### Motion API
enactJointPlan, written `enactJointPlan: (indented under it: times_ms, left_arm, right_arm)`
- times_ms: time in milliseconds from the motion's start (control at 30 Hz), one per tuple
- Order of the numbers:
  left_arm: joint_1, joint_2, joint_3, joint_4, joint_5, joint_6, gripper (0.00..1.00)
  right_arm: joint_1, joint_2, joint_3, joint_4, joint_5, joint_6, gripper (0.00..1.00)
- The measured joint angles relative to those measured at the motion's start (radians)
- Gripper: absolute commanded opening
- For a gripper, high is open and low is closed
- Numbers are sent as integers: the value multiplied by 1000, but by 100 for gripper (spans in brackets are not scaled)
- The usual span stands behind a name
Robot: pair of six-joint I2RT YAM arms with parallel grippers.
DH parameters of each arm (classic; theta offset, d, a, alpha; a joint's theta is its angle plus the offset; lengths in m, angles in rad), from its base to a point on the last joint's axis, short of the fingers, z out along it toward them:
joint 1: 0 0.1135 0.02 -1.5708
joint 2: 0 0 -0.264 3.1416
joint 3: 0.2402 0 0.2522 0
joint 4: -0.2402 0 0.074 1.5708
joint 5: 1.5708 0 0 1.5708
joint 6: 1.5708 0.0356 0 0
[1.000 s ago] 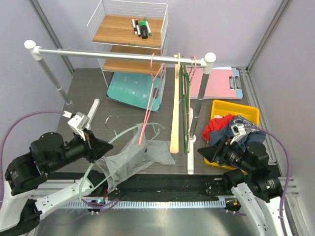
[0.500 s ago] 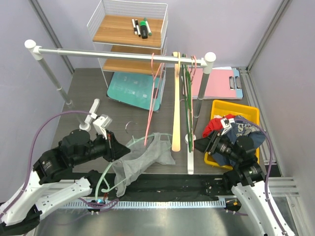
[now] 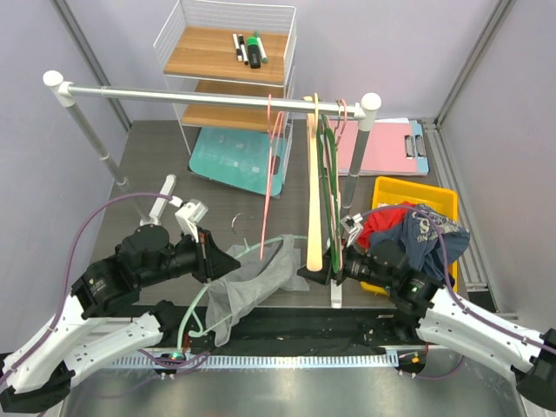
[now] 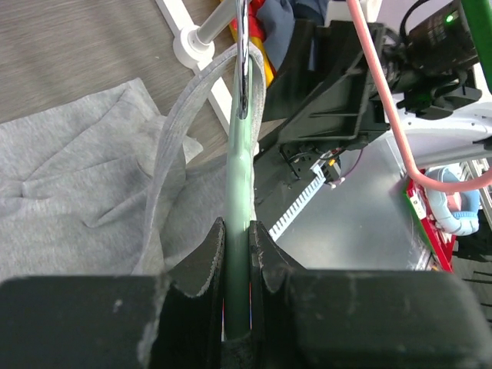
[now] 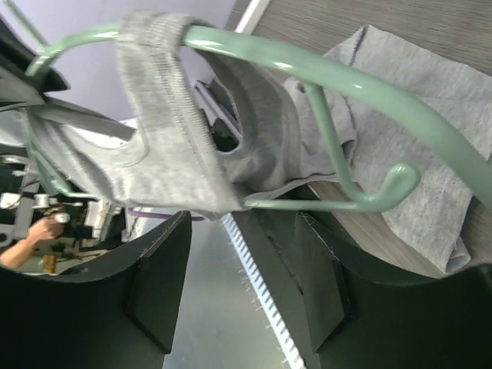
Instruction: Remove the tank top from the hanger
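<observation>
From above, the right gripper's [image 3: 314,273] fingertips show at the bottom end of a hanging wooden hanger [image 3: 311,200]. Its wrist view shows jaws apart, just under the pale green plastic hanger [image 5: 323,65], which carries the grey knit tank top's [image 5: 165,154] strap. The left gripper [image 4: 236,231] is clamped on that hanger, and the top's body lies on the table between the two grippers.

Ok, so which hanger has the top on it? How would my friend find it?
Find the silver rail across the table, where a pink hanger, a wooden hanger and a dark green hanger dangle. Below it, front left, the left claw pinches a pale green hanger. It's the only one off the rail and wearing the grey tank top.
</observation>
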Motion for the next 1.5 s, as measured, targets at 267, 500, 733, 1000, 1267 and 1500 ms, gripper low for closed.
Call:
enactJointPlan:
  times_ms: [267, 500, 733, 1000, 1267, 1500]
  left_arm:
    - [1, 5, 0, 3, 13, -5, 0]
    - [2, 11, 0, 3, 22, -2, 0]
    - [2, 11, 0, 4, 15, -2, 0]
    - [2, 11, 2, 2, 13, -2, 0]
    - [2, 25, 25, -20, -30, -6, 0]
    - [2, 53, 46, -41, -63, -4, 0]
  right_arm:
    - [68, 63, 1, 71, 174, -17, 61]
    - [80, 90, 16, 90, 211, -19, 60]
    - [100, 8, 20, 53, 224, -24, 68]
    - [101, 14, 50, 40, 227, -24, 73]
    - [125, 60, 72, 62, 189, -24, 82]
    - [127, -71, 71, 11, 209, -33, 74]
